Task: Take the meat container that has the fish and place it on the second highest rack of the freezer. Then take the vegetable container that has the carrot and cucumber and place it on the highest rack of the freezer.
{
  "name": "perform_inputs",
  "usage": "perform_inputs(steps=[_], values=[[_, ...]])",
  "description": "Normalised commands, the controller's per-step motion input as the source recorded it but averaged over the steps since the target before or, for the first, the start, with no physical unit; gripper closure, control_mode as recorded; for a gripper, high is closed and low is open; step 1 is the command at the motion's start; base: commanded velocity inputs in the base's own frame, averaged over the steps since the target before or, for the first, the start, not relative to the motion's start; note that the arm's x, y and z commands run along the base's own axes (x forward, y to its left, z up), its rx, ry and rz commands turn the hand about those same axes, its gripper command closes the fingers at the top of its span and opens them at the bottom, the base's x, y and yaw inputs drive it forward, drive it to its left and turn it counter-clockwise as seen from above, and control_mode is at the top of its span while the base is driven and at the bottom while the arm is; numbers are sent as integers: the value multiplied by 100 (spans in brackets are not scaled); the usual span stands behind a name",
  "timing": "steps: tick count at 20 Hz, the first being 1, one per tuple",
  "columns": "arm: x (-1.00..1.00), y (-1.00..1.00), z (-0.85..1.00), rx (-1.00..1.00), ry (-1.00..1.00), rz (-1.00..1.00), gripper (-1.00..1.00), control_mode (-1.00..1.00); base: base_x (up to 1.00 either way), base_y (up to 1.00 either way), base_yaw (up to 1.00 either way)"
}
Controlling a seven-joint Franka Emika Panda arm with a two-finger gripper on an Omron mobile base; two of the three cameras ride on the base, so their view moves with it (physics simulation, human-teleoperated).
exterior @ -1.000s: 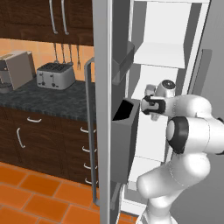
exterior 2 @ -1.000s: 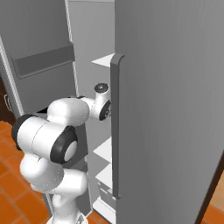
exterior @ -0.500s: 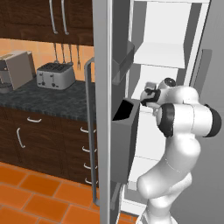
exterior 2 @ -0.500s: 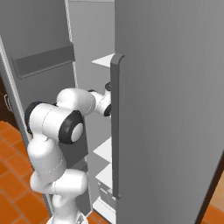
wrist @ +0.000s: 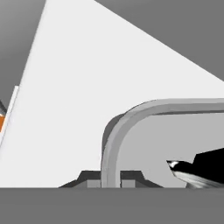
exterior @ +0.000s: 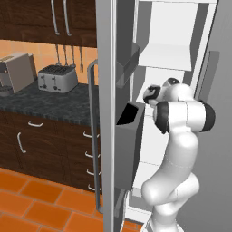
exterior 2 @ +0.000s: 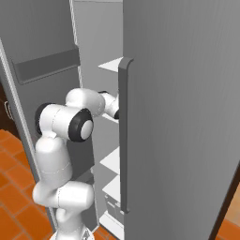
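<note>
Open freezer, arm bent reaching between shelves, hand state hidden

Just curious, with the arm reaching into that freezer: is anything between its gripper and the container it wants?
Nothing visible is. In the hand view the grey rim of the container runs up between the fingertips of the gripper, and the container sits on a white shelf.
</note>
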Motion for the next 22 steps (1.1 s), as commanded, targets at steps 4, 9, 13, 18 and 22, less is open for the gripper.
perform_inputs(steps=[4,9,13,18,22], values=[[15,0,-13,0,0,0,-100,-100,0,0,0],[-6,4,3,-1,-5,0,-100,-100,0,0,0],[-26,9,17,-1,-3,0,-100,-100,0,0,0],[-37,22,21,0,-7,0,-100,-100,0,0,0],[-24,19,24,-1,-4,0,-100,-100,0,0,0]])
